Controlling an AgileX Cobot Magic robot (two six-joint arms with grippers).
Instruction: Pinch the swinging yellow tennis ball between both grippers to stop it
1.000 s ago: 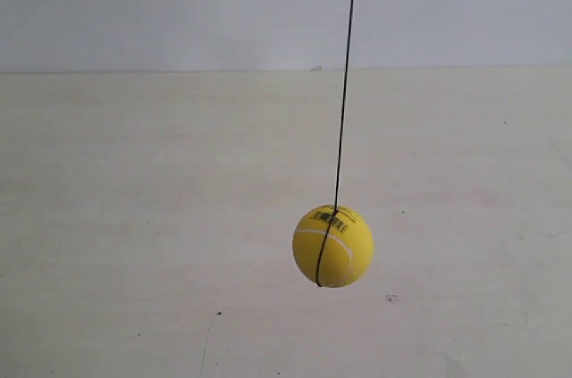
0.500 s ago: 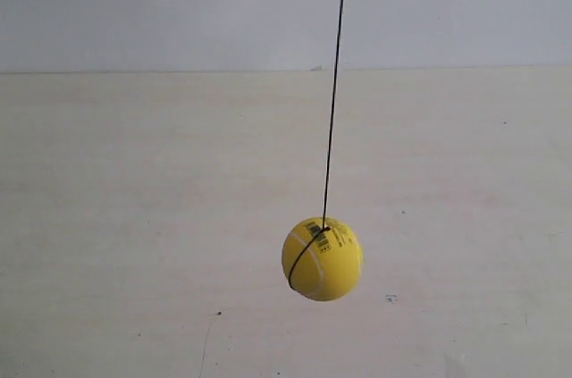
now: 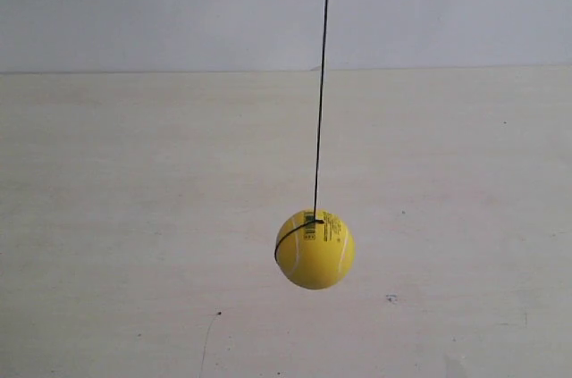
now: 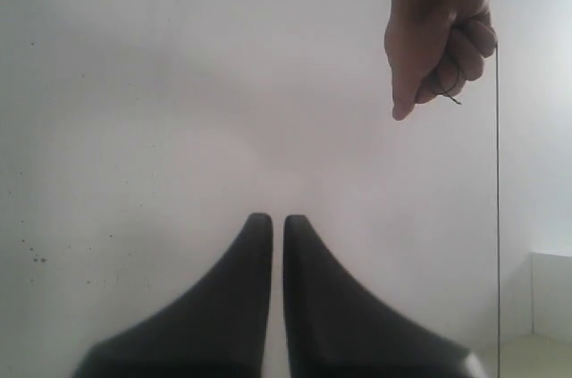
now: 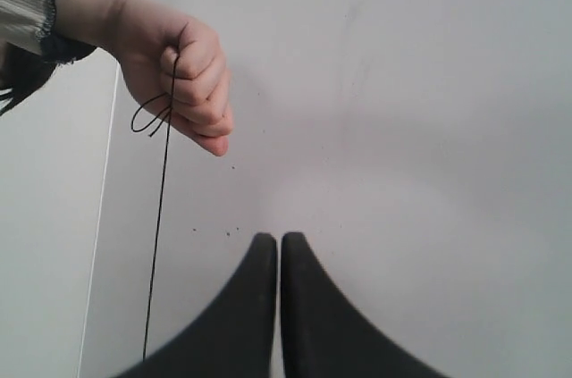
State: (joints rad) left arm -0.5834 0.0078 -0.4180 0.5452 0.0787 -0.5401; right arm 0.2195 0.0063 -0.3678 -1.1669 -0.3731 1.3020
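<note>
The yellow tennis ball (image 3: 314, 248) looks light and springy; pinch its 3 and 9 o'clock flanks. The left claw (image 4: 277, 222) and right claw (image 5: 278, 239) sit closed, empty.

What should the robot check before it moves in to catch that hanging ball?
1. The yellow tennis ball hangs free, nothing touching it: ok.
2. Ball at rest: not ok; it has drifted toward the exterior view's left over the last second.
3. The string is held by a person's hand: ok.
4. Jaws closed, left gripper and right gripper: ok.
5. Grippers beside the ball: not ok; neither appears in the exterior view.
</note>
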